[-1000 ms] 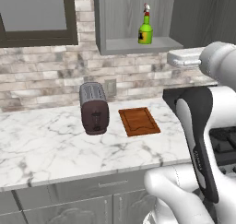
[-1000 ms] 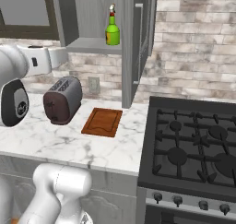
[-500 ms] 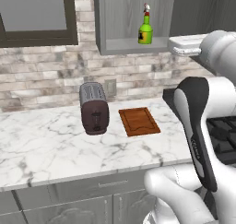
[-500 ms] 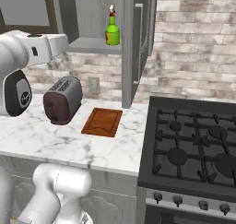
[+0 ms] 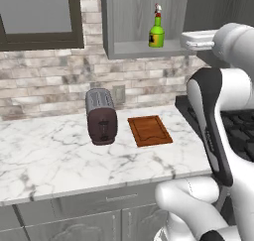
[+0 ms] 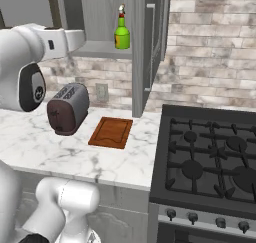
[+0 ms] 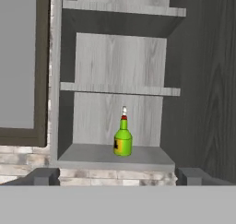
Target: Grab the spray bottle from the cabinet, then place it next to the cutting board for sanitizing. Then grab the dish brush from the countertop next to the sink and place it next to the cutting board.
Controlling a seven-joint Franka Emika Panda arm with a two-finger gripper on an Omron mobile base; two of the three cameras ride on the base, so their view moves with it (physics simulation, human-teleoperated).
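The small green spray bottle with a yellow label and white-and-red trigger top (image 7: 122,139) stands upright on the bottom shelf of the grey wood-grain wall cabinet (image 7: 120,61), untouched. The hand view faces it head-on and also shows two more shelves above it. There the gripper (image 7: 116,176) shows its two dark fingertips (image 7: 42,176) spread wide at the lower corners, with nothing between them, well short of the bottle.

The base views add the white marble countertop with grey veining (image 5: 44,160), where the flat reddish-brown wooden cutting board (image 5: 149,130) lies just beside a dark toaster (image 5: 101,116). The right base view shows a black gas stove (image 6: 210,159).

The arm has risen since a second ago, its hand now at shelf height; the fingers themselves are hard to make out in the base views.
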